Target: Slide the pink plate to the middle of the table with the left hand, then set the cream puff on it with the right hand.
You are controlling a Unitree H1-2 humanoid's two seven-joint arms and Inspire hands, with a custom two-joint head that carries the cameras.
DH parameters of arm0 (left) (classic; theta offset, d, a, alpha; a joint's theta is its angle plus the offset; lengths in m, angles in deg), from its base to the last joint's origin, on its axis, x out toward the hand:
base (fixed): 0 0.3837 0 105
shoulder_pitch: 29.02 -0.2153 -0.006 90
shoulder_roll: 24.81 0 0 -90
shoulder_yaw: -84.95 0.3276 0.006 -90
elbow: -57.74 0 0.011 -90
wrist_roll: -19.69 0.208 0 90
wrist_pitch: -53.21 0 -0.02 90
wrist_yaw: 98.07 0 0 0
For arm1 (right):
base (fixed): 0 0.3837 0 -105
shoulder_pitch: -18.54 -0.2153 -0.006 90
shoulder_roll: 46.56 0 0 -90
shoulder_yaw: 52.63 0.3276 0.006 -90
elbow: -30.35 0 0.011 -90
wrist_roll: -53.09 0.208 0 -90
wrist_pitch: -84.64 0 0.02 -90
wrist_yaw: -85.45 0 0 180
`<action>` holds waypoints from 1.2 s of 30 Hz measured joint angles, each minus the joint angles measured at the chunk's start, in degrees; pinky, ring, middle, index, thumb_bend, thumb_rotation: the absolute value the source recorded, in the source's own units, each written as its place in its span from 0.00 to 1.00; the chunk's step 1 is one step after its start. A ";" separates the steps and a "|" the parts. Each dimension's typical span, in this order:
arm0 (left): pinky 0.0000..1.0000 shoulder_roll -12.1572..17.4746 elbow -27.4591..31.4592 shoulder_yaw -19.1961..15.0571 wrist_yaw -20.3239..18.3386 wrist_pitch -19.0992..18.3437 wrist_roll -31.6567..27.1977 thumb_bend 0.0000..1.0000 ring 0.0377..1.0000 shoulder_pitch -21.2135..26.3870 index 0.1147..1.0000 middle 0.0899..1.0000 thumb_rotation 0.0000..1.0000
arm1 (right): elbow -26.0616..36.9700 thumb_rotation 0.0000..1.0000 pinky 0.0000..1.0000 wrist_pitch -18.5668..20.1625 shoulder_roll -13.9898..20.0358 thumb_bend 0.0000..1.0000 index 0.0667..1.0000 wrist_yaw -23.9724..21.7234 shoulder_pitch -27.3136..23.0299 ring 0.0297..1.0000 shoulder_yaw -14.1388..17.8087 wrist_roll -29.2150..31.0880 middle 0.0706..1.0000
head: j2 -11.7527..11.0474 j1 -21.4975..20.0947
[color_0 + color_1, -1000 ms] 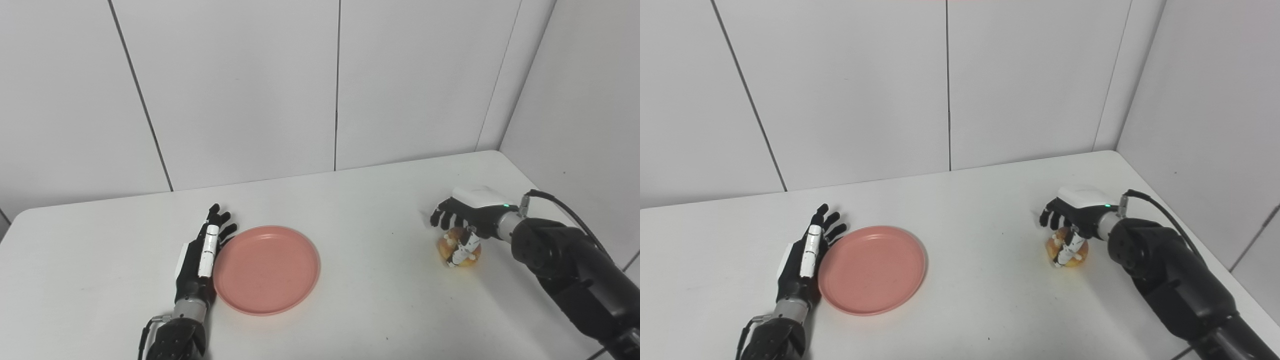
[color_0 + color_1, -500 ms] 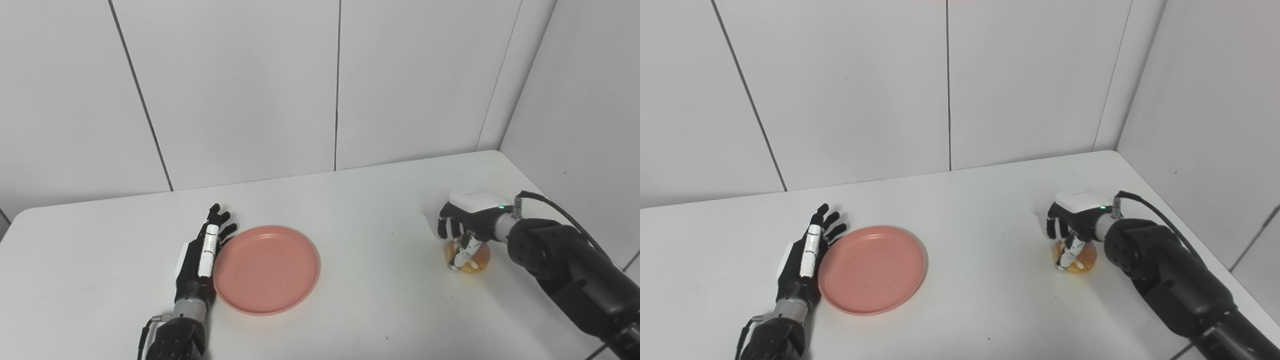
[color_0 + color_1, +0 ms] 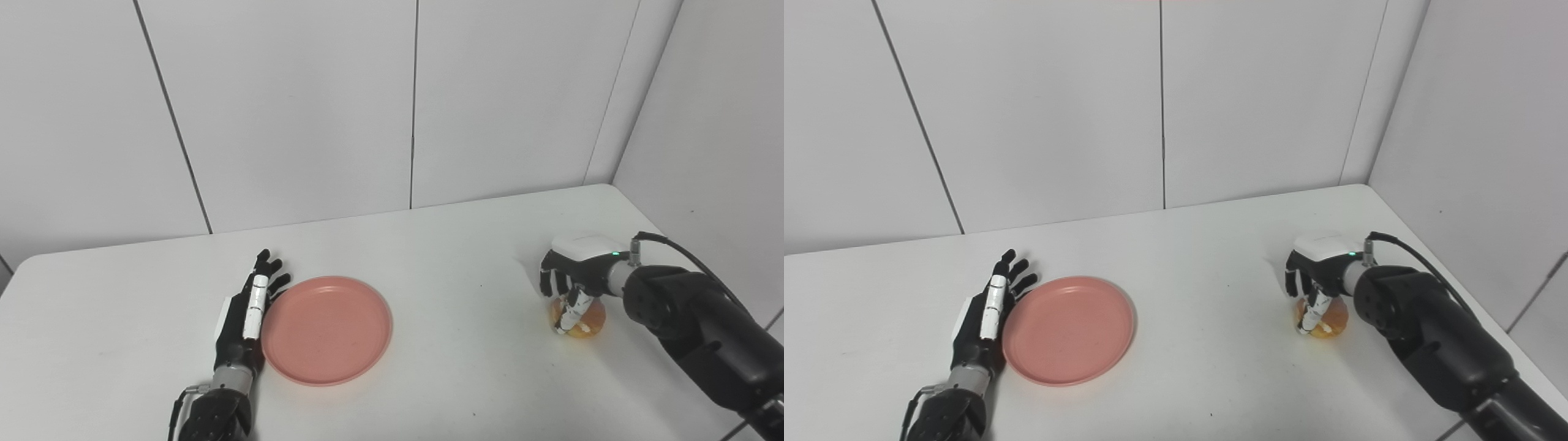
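The pink plate (image 3: 327, 331) lies flat on the white table (image 3: 453, 245), left of the middle. My left hand (image 3: 248, 309) rests open on the table with its fingers straight, its edge against the plate's left rim. Far to the right, the golden cream puff (image 3: 589, 317) sits on the table. My right hand (image 3: 572, 275) is over it from above, fingers curled down behind it and the thumb across its front, shut on it. The hand hides much of the puff.
The table's right edge runs close behind my right arm (image 3: 704, 331), and a grey wall (image 3: 723, 122) stands beyond it. White wall panels (image 3: 294, 110) close off the back edge. Bare tabletop lies between the plate and the puff.
My right hand has curled its fingers down around the cream puff and shifted slightly right, the puff moving with it. The left hand and plate have stayed still.
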 measured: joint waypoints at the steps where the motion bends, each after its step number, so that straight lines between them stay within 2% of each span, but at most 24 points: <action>1: 0.82 0.00 0.00 -0.02 0.01 0.00 0.00 0.66 0.87 0.00 0.93 0.93 0.96 | 0.81 0.00 0.32 0.00 0.04 0.53 0.48 -0.58 0.03 0.39 -0.01 -0.08 0.42 | 0.00 0.09; 7: 0.81 -0.03 0.07 0.03 0.24 -0.04 0.00 0.65 0.87 -0.02 0.93 0.92 0.96 | 5.10 0.00 0.29 0.00 -0.18 0.53 0.49 -3.07 -0.68 0.37 0.14 0.01 0.39 | 0.18 0.70; 12: 0.81 -0.07 0.15 0.14 0.48 -0.09 0.03 0.67 0.86 -0.09 0.93 0.92 0.96 | 9.31 0.00 0.29 0.00 -0.55 0.53 0.49 -4.61 -3.22 0.36 0.35 0.25 0.38 | 0.44 2.02; 18: 0.80 -0.32 0.12 0.93 1.59 -0.09 0.78 0.67 0.86 -0.04 0.92 0.91 0.97 | 13.17 0.00 0.28 0.00 -4.59 0.53 0.49 -5.98 -7.54 0.34 0.15 0.41 0.38 | 0.35 3.78; 21: 0.79 -0.62 0.38 1.17 2.35 -0.09 1.33 0.68 0.85 -0.08 0.91 0.91 0.97 | 14.79 0.00 0.25 0.00 -7.20 0.53 0.48 -6.19 -8.61 0.31 -0.51 0.41 0.37 | 0.35 7.03; 24: 0.79 -1.62 0.66 1.09 4.07 -0.62 2.12 0.68 0.84 -0.10 0.91 0.90 0.95 | 16.29 0.00 0.30 -0.01 -9.67 0.53 0.47 -6.78 -9.57 0.37 -1.41 0.41 0.42 | 0.26 10.35; 26: 0.79 -2.35 1.00 1.04 5.14 -1.17 2.42 0.68 0.84 -0.11 0.91 0.90 0.95 | 16.52 0.00 0.33 -0.05 -11.11 0.53 0.47 -7.02 -10.33 0.40 -1.97 0.41 0.43 | 0.26 10.37; 29: 0.79 -3.35 1.06 1.08 6.28 -1.27 2.66 0.69 0.84 -0.12 0.91 0.89 0.95 | 16.57 0.00 0.37 -0.06 -12.82 0.53 0.46 -7.44 -11.09 0.43 -2.55 0.48 0.44 | 0.18 15.72; 34: 0.81 -4.55 0.71 1.19 7.79 -1.27 3.58 0.69 0.84 -0.10 0.91 0.89 0.94 | 15.79 0.00 0.29 -0.56 -15.57 0.53 0.46 -7.37 -11.25 0.36 -3.72 1.44 0.42 | 0.18 18.54; 36: 0.82 -4.85 0.51 1.15 7.97 -1.26 3.58 0.70 0.85 -0.01 0.91 0.90 0.93 | 15.38 0.00 0.38 -0.72 -16.28 0.53 0.44 -6.96 -11.28 0.43 -4.06 1.38 0.46 | 0.09 19.94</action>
